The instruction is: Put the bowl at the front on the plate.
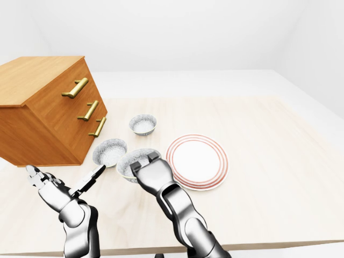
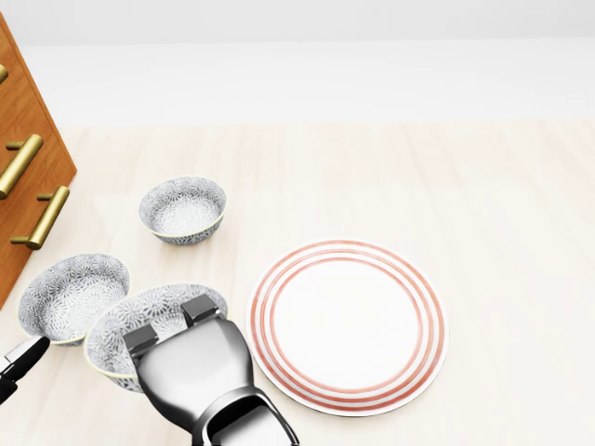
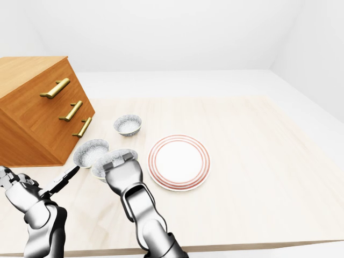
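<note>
The table (image 2: 502, 167) lies bare to the right of the plate (image 2: 349, 325) and above it in the head view, so a hand can pass freely there. On the left it is crowded: three bowls stand close together, the nearest bowl (image 2: 139, 321) just beside the plate, the second bowl (image 2: 72, 295) touching or almost touching it, the third bowl (image 2: 183, 209) a little higher. The drawer chest (image 1: 48, 110) closes the left side, with its handles (image 1: 75, 87) sticking out toward the bowls.
</note>
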### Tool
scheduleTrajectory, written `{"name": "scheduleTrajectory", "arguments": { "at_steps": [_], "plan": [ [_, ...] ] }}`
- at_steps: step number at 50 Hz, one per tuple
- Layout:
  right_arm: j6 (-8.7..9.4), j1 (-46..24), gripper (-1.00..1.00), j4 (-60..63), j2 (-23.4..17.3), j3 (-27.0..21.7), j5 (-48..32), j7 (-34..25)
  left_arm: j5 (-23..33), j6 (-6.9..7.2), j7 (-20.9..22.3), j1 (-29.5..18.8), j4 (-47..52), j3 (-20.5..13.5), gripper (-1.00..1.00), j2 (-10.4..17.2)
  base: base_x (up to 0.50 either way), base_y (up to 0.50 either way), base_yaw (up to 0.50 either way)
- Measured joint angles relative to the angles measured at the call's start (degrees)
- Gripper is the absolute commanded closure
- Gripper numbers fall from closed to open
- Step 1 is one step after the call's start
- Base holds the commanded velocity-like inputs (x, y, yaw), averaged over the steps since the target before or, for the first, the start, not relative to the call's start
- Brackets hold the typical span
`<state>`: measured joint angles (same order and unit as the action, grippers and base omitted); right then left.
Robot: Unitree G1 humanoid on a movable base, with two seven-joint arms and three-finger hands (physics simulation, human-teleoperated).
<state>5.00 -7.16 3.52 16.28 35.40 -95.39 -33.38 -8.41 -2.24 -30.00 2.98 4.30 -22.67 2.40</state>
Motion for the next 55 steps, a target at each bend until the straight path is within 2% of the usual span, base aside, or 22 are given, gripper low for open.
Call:
{"name": "scheduleTrajectory", "arguments": {
  "at_steps": [13, 43, 55],
  "plan": [
    [0.00, 3.3, 1.00, 8.1, -2.0, 1.2, -1.1, 1.5, 0.2, 0.28, 0.0, 0.0, 0.1, 0.0, -1.00, 0.0, 0.00, 0.00, 0.00],
    [-0.01, 19.8, 1.00, 32.8, -15.4, 9.8, -10.1, 7.3, 0.3, -0.84, 0.0, -0.4, -1.4, 0.3, -1.00, 0.3, 0.00, 0.00, 0.00],
    [-0.01, 22.3, 1.00, 36.0, -18.0, 11.9, -11.2, 9.6, 0.2, -1.52, 0.0, -0.7, -2.2, 0.4, -1.00, 0.3, 0.00, 0.00, 0.00]
  ]
}}
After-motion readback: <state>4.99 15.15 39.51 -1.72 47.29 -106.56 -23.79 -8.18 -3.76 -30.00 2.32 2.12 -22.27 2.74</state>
